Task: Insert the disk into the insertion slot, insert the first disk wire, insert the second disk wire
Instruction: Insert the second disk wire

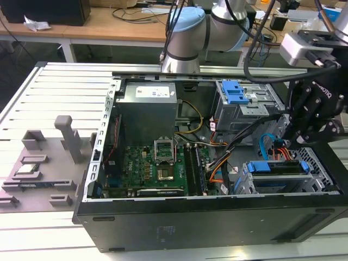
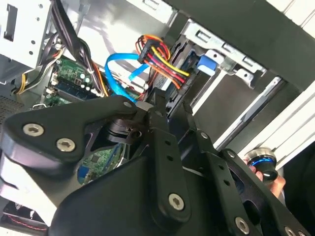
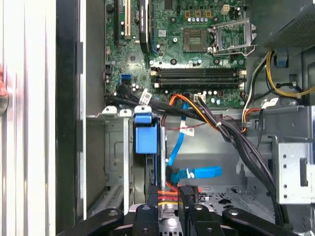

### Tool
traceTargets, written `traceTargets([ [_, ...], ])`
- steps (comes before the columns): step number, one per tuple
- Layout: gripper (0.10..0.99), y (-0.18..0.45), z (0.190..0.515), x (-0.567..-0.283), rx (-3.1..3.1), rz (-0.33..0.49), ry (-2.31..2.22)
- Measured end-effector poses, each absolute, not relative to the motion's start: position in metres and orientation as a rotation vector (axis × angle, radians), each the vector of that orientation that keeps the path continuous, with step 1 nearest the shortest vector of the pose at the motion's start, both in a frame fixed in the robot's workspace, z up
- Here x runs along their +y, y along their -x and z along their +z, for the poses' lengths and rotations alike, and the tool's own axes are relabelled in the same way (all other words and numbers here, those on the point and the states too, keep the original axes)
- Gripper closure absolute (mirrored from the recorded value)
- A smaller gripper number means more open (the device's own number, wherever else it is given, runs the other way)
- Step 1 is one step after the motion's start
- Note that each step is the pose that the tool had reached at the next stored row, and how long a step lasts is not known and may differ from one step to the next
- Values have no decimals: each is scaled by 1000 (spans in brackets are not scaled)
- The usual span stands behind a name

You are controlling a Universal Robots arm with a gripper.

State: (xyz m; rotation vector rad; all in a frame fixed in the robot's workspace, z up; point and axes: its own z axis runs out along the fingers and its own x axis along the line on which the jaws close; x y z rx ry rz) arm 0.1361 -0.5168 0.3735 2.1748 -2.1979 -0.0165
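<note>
The disk (image 1: 276,167), in its bright blue frame, sits inside the insertion slot (image 1: 322,175), a low perforated metal cage at the exterior view's right. My gripper (image 1: 288,142) hangs just above the disk's rear end. It is open over a disk wire (image 3: 168,197), a bundle of red, yellow and orange leads that shows between the fingers (image 3: 186,195). In the second wrist view these leads (image 2: 160,60) run to the disk's edge beside the blue frame (image 2: 207,64). A flat blue disk wire (image 3: 190,172) loops loose next to it. The frame's blue tab (image 3: 146,138) stands upright in the cage.
A taller grey bay with a blue latch (image 1: 236,92) stands behind the cage. Thick black cables (image 3: 231,132) cross from the motherboard (image 1: 157,163) toward the drive area. A person's hand (image 2: 268,173) rests on a blue-ringed knob outside the case. Grey fixtures (image 1: 38,163) lie on the table.
</note>
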Motion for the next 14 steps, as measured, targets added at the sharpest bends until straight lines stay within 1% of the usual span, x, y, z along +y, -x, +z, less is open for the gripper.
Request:
traceTargets([
  [3, 784, -129, 373, -516, -2198, -16, -2174],
  [5, 784, -121, 371, -515, -2192, 1, -2164],
  [14, 784, -114, 369, -515, -2200, 2, -2156],
])
